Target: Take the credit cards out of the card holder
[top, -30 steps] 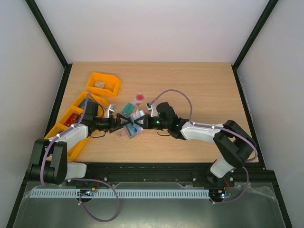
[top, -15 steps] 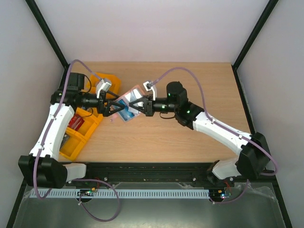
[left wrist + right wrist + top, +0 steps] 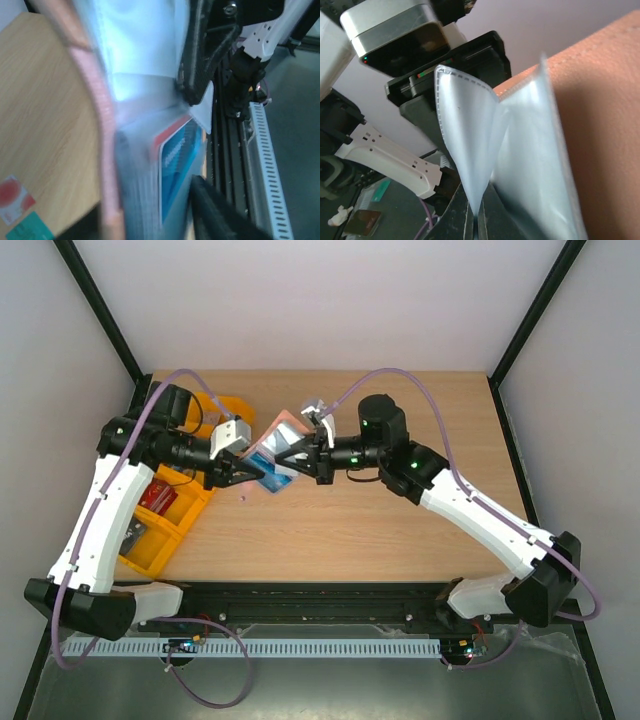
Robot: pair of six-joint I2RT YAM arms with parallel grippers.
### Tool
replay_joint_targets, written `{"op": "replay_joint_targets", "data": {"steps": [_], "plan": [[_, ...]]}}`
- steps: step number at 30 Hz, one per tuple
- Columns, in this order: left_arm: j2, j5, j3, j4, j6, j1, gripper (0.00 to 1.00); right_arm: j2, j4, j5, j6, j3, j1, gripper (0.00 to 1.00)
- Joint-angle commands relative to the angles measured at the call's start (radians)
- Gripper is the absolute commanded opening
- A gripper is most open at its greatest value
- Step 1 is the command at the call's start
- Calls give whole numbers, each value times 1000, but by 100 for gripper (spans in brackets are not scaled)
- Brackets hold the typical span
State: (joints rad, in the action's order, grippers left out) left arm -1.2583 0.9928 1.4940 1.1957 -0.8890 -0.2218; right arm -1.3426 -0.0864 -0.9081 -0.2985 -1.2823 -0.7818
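So, you have the teal card (image 3: pixel 29 229) and the pale card (image 3: pixel 14 199) out on the desk (image 3: pixel 400 530). A blue card (image 3: pixel 176 170) sits in the card holder (image 3: pixel 280 443), aloft over the desk's left half. The right gripper (image 3: pixel 298 462) pinches its flap; whether the left gripper (image 3: pixel 245 472) grips is unclear.

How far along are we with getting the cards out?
Done: a teal card and a pale red-marked card lie on the table. In hand: right gripper clamps the card holder aloft, left gripper at it. Left: seemingly a blue card inside.
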Motion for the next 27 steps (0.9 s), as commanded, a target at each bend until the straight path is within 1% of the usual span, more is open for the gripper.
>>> {"op": "replay_joint_targets", "data": {"steps": [1,2,4,5,6,7,8,9,10,11,12,13,14,15,16,17,19,20,22,24,26,27], "plan": [[8,57,19,43,-8,-8,15,53,-2,-52,42,-31,3,2],[17,56,10,44,0,-8,4,55,-1,-54,42,-31,3,2],[34,38,-3,45,24,-7,2,62,-10,-33,48,-27,4,2],[42,21,-15,21,64,-8,2,68,-17,12,49,-22,3,10],[52,-18,-38,-39,172,-8,2,78,-30,99,48,-10,4,31],[65,-99,-71,-145,319,-10,2,87,-48,250,32,7,4,51],[72,-243,-101,-235,475,-13,2,86,-76,491,11,23,6,66],[68,-406,-124,-279,556,-18,2,74,-121,679,-17,37,20,71],[53,-569,-137,-297,591,-28,2,44,-179,809,-55,46,66,72],[33,-791,-146,-308,612,-42,2,6,-246,865,-83,45,109,71],[8,-930,-152,-316,617,-57,2,-36,-305,863,-95,43,151,68],[-15,-1058,-158,-327,611,-68,2,-61,-332,848,-94,51,169,66],[-44,-1160,-160,-340,609,-76,2,-68,-324,827,-82,69,172,66],[-65,-1219,-154,-347,610,-84,2,-62,-309,804,-79,85,169,66],[-79,-1231,-140,-344,608,-86,2,-55,-296,790,-83,94,168,64],[-87,-1213,-126,-342,614,-87,2,-47,-283,774,-83,95,164,62],[-91,-1121,-108,-348,623,-87,2,-25,-257,730,-62,92,139,55],[-97,-1080,-105,-347,630,-89,2,-7,-226,680,-26,100,110,51],[-128,-1034,-90,-324,641,-101,2,28,-141,561,53,124,18,48],[-164,-1029,-70,-298,655,-119,2,54,7,380,81,167,-65,48],[-192,-1000,-37,-277,672,-131,2,53,260,201,-38,235,-104,47],[-201,-957,-21,-265,681,-132,2,44,428,152,-125,277,-110,46]]}}
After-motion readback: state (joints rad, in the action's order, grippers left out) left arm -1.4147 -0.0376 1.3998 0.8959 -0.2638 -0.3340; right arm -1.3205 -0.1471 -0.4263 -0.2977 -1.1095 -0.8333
